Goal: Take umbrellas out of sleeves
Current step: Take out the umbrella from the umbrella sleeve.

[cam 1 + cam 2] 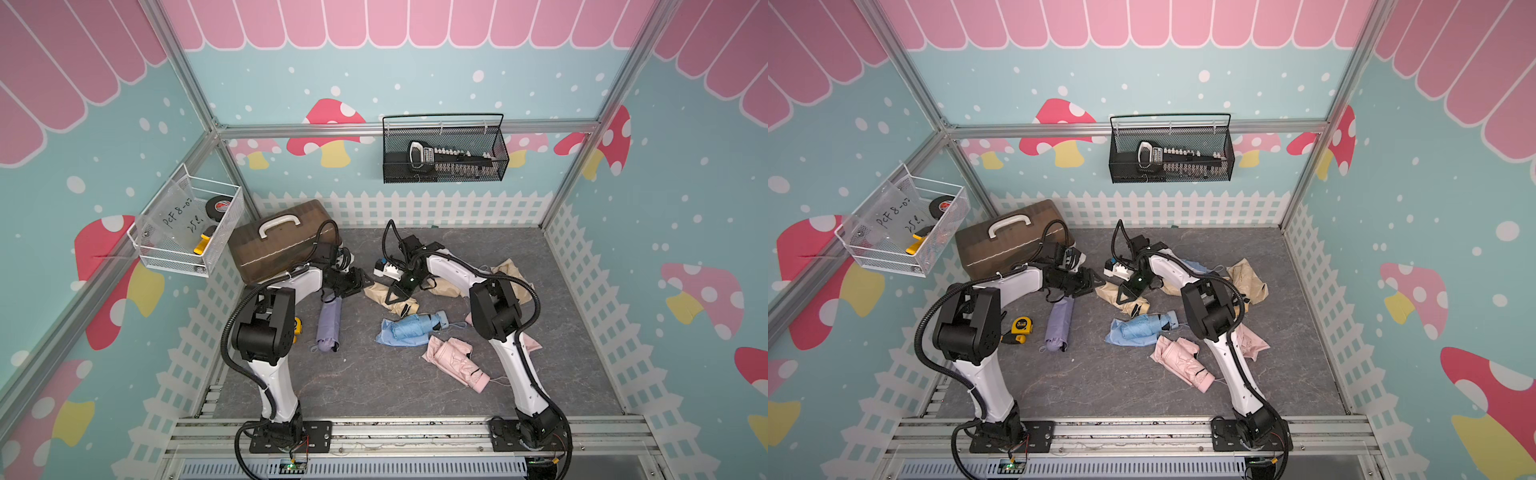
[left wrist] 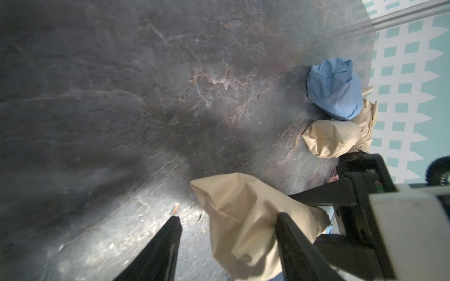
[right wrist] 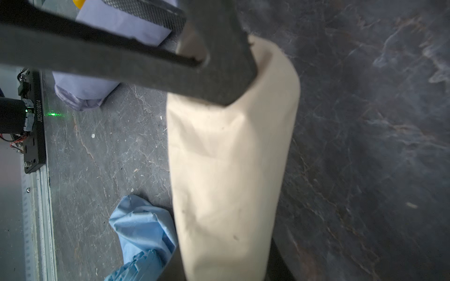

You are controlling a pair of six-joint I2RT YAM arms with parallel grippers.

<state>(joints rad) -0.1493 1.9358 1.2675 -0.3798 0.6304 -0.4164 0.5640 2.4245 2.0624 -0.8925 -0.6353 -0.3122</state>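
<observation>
**A:** Where is the beige sleeve?

**B:** The beige sleeve [image 1: 376, 289] is held just above the grey counter [image 1: 374, 386]. It is near a brown case [image 1: 274, 245] with a white handle, on the side of the case that faces the middle of the counter. At the end of the sleeve farther from the case, a stubby beige handle with a black strap shows.

**A:** And the two grippers?

**B:** The right gripper [image 1: 397, 296] is clamped on the sleeve partway along, with a dark finger on each side of the fabric. The left gripper [image 1: 365, 281] sits at the sleeve's closed end, the end nearest the case. Its fingers stand apart. In the left wrist view one finger is at the fabric, and the other is clear of it with bare counter between.

**A:** What else is there?

**B:** A lilac umbrella [image 1: 329, 322] lies just in front of the case, toward the robot's bases. A blue umbrella [image 1: 415, 326] is farther from the case than the beige sleeve and rests on a loose blue sleeve [image 1: 388, 338]. A pink umbrella [image 1: 457, 361] lies farther from the case again.
</observation>
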